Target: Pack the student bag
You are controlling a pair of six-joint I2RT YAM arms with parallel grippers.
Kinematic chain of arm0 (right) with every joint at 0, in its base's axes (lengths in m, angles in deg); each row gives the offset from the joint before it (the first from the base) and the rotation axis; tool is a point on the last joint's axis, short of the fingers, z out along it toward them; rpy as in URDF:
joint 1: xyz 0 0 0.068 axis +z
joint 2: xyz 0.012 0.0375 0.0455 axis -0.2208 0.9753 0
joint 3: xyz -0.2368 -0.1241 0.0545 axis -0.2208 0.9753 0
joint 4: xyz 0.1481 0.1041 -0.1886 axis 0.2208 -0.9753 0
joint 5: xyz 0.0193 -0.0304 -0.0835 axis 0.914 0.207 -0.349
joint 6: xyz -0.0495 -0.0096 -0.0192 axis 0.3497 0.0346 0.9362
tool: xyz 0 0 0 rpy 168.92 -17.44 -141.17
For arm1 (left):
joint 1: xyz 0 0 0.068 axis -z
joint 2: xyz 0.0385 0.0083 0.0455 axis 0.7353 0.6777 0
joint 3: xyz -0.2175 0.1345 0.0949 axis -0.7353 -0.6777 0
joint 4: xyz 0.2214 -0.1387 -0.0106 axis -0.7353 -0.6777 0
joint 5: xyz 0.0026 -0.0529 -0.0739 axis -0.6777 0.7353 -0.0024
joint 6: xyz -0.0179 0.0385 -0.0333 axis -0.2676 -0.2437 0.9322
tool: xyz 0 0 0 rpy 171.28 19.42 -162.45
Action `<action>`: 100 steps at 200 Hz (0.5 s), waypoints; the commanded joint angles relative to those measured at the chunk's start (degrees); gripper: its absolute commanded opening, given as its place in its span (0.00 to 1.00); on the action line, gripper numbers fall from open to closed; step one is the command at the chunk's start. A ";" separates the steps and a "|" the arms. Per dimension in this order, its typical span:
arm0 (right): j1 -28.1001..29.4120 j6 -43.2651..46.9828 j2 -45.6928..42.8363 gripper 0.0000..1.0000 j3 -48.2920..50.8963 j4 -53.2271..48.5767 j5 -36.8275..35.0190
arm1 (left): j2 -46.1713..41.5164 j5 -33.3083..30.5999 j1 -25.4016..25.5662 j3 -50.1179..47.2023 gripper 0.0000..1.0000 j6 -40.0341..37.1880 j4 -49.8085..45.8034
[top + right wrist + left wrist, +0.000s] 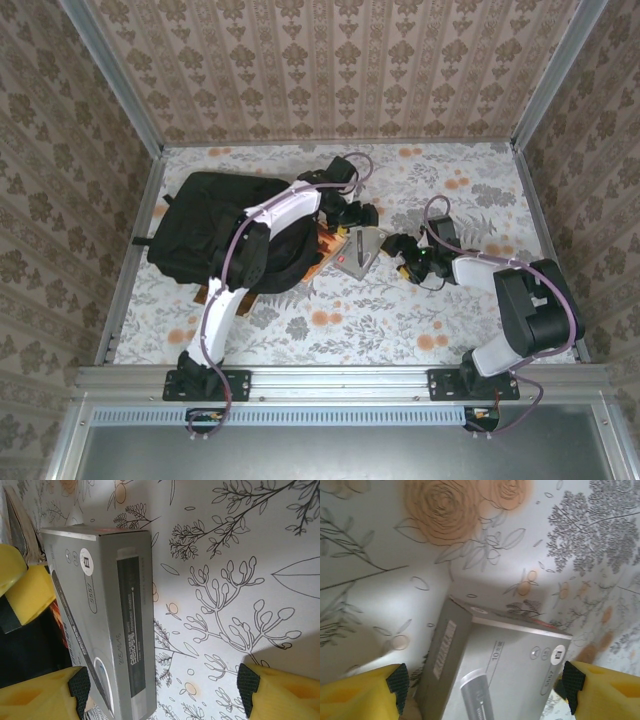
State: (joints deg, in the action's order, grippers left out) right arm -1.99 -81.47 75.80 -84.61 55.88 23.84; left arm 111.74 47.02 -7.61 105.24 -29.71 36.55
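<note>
The student bag, a large black backpack, lies at the table's left. Just right of it a grey marker box rests on the flowered table. My left gripper hovers over the box. In the left wrist view the box lies between the wide-open yellow fingers, and both pads stand off its sides. My right gripper is at the box's right side, also open. In the right wrist view the box lies close to its left pad. Neither gripper holds anything.
An orange-edged book pokes out under the bag, next to the box. Another brownish edge shows below the bag. Metal rails and patterned walls close in the table, with bare cloth to the right and front.
</note>
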 commanded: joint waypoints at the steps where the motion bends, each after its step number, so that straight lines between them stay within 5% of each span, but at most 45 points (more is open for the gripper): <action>1: -1.18 -0.90 -1.53 0.80 1.89 1.55 0.43 | 1.79 7.43 1.37 -2.50 0.83 4.17 3.67; 47: -3.98 -1.62 -3.72 0.79 4.11 3.33 1.27 | 0.25 14.52 2.02 -9.30 0.84 10.65 11.74; 100: -4.27 -3.60 0.96 0.79 3.94 9.43 8.26 | -2.65 13.68 2.88 -12.01 0.85 8.80 9.42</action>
State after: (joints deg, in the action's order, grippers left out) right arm -6.23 -82.83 74.64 -81.22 60.93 27.05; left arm 108.90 59.65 -6.36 95.56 -21.45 51.02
